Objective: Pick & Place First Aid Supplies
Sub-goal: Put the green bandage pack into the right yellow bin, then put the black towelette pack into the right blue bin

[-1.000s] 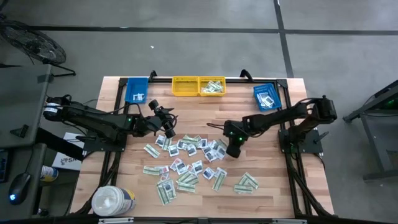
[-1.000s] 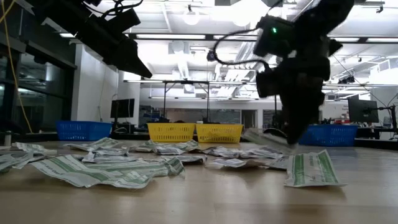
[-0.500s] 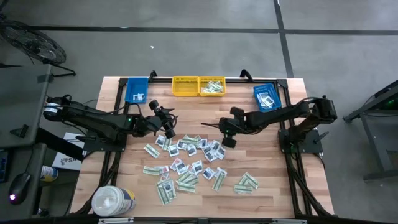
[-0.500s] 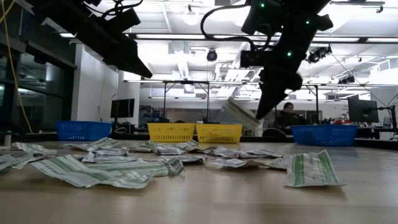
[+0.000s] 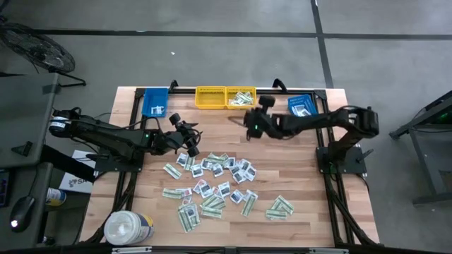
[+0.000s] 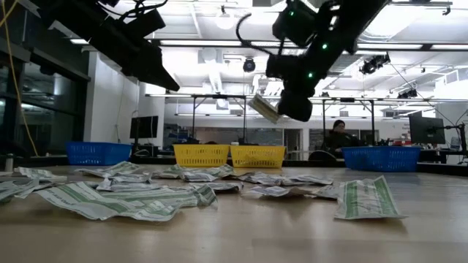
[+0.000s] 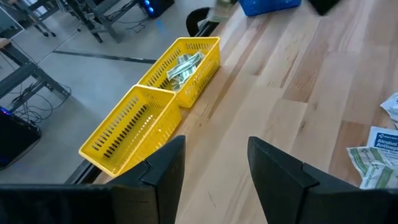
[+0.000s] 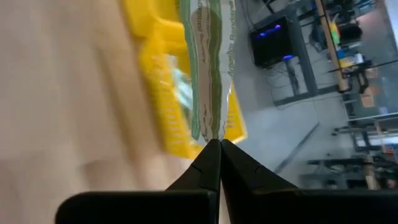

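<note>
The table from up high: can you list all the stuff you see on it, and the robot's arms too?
Packets: dozens, green-white strips and small white squares, scattered mid-table.
Held strip: one, green-white, in the air near the yellow bins.
Yellow bins: two, far edge; the right one holds strips.
Blue bins: two, far corners.
Tub: one, white, near-left corner.
Left gripper: open, over the pile's left edge.
Right gripper: shut on the held strip.

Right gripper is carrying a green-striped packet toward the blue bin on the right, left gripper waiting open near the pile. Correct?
Not quite. The right gripper is shut on a green-striped packet, but the right wrist view shows it heading for the yellow bin, not the blue one; the high view agrees. The left gripper does wait open beside the pile.
</note>
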